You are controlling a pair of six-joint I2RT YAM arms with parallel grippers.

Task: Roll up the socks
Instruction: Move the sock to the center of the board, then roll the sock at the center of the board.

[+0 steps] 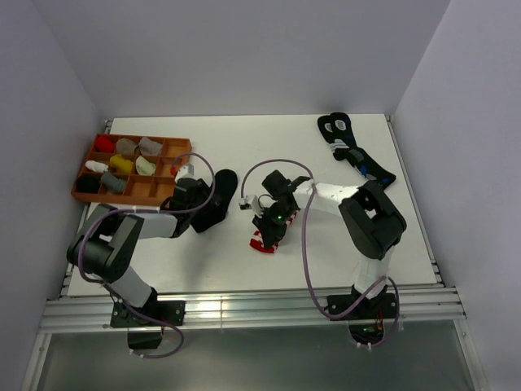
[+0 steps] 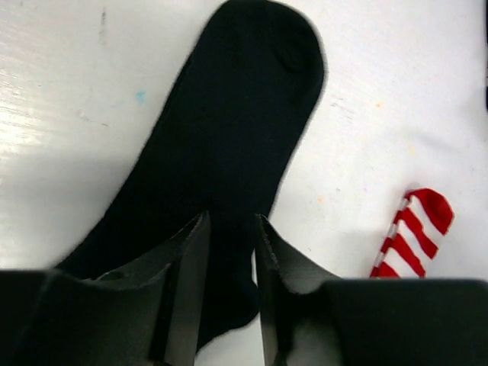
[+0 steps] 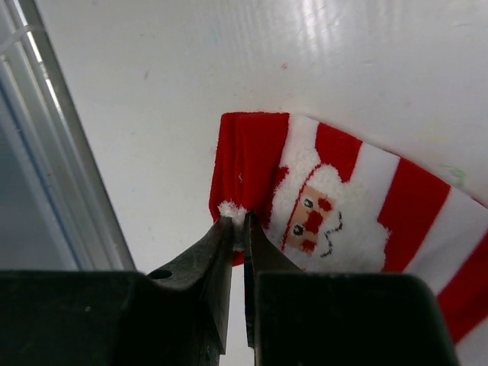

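- A white table [image 1: 244, 138] is enclosed by pale walls [image 1: 244, 49] on three sides.
- An orange tray [image 1: 122, 198] is set at the far left of the table, and small sock bundles [image 1: 122, 164] are held in several of its compartments.
- Two ringed socks [image 1: 350, 151] are laid at the far right corner, well apart from everything else.
- The black sock [image 2: 229, 137] is spread flat on the table near the tray's right end. Its rounded end is pointed away from the left arm.
- The left gripper [image 2: 231, 219] is held low over the near part of the black sock. Its jaws are parted by a narrow gap, through which the flat fabric is seen, and nothing is seen lifted between them.
- The striped sock [image 3: 366, 198] is laid near the table's middle, to the right of the black sock and apart from it. A Santa face [image 3: 313, 213] is shown on it.
- The right gripper [image 3: 238, 223] is clenched on the striped sock, and a white tuft at the red cuff is pinched between the fingertips.
- In the top view most of the striped sock is covered by the right gripper, and only its near end and a bit of its far part are seen.
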